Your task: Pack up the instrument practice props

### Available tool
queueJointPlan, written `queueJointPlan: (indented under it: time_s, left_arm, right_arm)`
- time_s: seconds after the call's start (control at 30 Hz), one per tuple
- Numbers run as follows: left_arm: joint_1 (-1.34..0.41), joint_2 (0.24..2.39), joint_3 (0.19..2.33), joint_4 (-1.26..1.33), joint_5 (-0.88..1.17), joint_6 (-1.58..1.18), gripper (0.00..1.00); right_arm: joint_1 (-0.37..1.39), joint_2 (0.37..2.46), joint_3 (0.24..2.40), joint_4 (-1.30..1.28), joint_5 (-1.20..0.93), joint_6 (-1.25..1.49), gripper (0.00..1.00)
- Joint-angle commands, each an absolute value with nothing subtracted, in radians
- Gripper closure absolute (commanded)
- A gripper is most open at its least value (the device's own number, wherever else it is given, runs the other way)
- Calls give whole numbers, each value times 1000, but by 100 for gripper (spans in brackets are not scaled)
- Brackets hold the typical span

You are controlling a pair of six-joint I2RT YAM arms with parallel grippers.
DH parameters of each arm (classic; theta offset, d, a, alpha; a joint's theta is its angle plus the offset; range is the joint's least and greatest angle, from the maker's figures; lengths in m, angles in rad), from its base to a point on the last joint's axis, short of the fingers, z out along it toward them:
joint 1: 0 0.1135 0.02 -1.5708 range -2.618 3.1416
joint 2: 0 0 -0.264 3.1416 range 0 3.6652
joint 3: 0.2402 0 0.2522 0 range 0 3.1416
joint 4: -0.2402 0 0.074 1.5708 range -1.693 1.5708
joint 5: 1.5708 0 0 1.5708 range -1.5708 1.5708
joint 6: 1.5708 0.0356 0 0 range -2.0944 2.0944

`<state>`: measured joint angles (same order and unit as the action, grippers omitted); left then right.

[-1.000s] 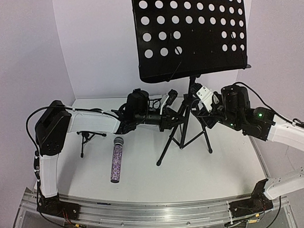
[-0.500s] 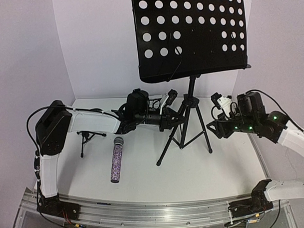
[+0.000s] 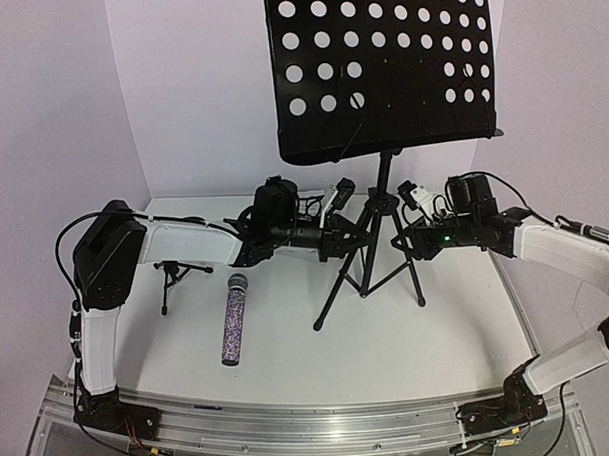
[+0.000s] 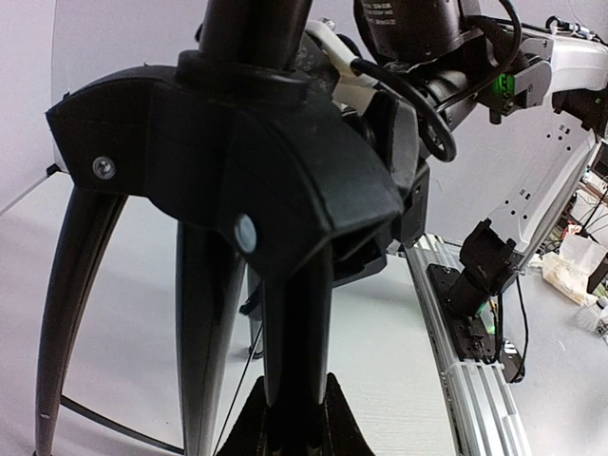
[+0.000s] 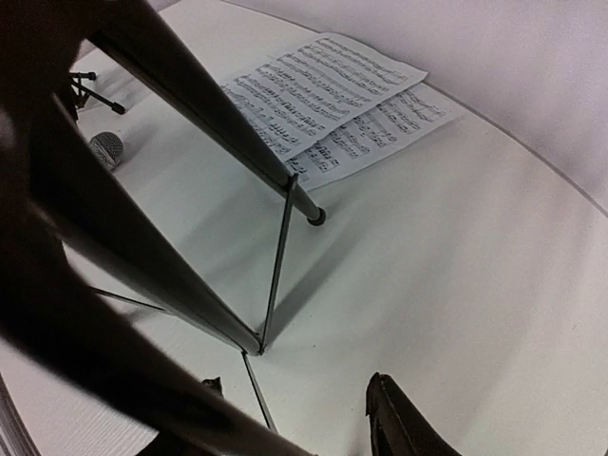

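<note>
Two-sided, at tall black perforated music stand (image 3: pixel 363 54) upright mid-desk (image 3: pixel 408 334), long axis vertical: pinched high on a tripod leg by left pincer (image 3: pixel 350 241), just left of right pincer (image 3: pixel 405 239), spread or pressed together impossible to tell.

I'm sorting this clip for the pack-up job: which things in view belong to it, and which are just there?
Belongs to the job:
- music stand
- purple microphone
- small tripod mic stand
- sheet-music pages

Just there:
- table
- aluminium rail
- white backdrop walls
</note>
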<state>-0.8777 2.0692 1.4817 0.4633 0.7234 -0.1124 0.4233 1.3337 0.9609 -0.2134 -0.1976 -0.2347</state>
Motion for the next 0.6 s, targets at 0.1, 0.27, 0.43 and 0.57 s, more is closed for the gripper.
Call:
queueJointPlan:
  time_s: [0.1, 0.27, 0.43, 0.57]
  left_arm:
    - [-854, 2110, 1559, 566, 806, -56, 100]
    - [-848, 2143, 1653, 587, 837, -76, 100]
    - [-847, 2172, 1721, 588, 870, -102, 100]
    - [-852, 2172, 1696, 597, 880, -106, 100]
  right_arm:
    - [423, 1404, 992, 7, -390, -150, 85]
    - [492, 1393, 1008, 67, -354, -113, 100]
    - [545, 1385, 1010, 128, -287, -69, 100]
    - [564, 1396, 1040, 145, -220, -42, 100]
